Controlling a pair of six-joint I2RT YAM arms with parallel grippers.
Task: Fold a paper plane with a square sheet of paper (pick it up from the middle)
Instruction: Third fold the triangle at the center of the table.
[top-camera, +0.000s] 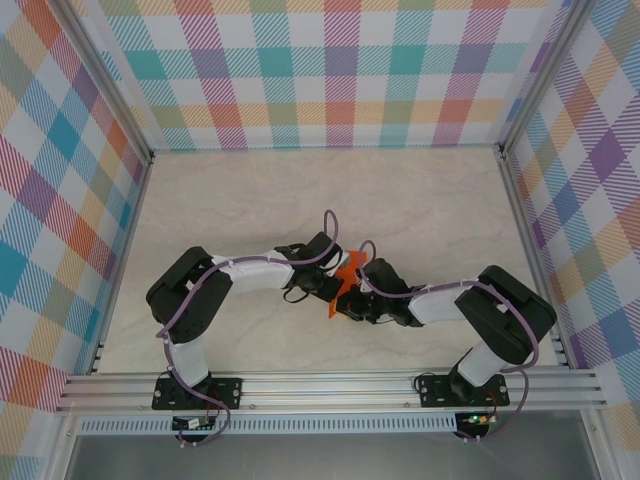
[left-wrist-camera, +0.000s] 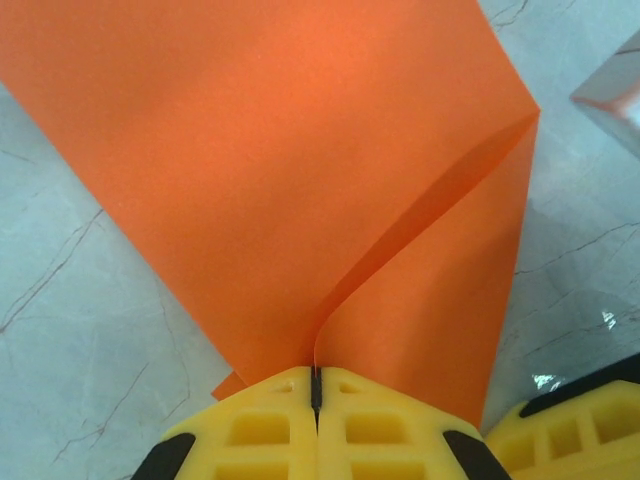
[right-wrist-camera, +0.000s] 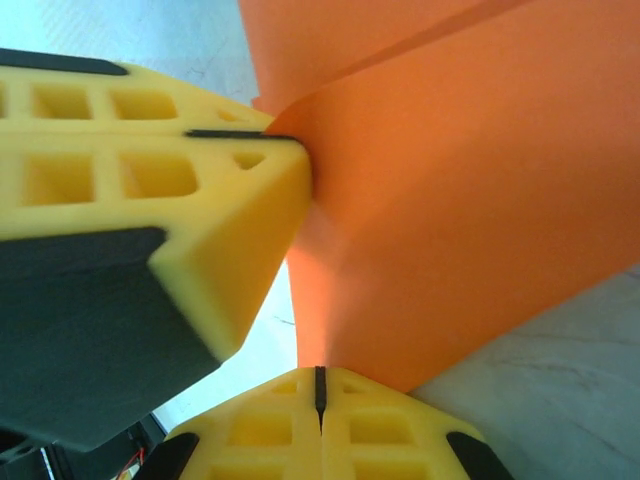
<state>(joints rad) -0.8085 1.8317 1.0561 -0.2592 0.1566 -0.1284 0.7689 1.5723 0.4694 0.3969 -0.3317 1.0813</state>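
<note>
- Left tool (left-wrist-camera: 316, 385), a pair of yellow moulded fingers with square recesses, is pressed together on the lower edge of the thin bright orange sheet of paper (left-wrist-camera: 280, 150); two layers rise from the pinch and join along a soft fold
- Right tool (right-wrist-camera: 320, 385), with the same yellow fingers, is clamped tight on another edge of that sheet, and the left tool's fingers (right-wrist-camera: 150, 180) lie just beside it against the paper
- Seen from above, both tools meet over the near half of the table, with the sheet (top-camera: 347, 275) between them as a creased, pointed shape; whether its lower tip touches the table cannot be told
- Pale marble-patterned table (top-camera: 420, 190) has thin grey veins and a slight gloss
- Pastel plaid cloth walls (top-camera: 330, 70) in teal, orange, purple and green close three sides
- Slotted aluminium rail (top-camera: 330, 385) runs along the near edge and carries both arm bases; purple cables (top-camera: 330, 235) loop over the arms
</note>
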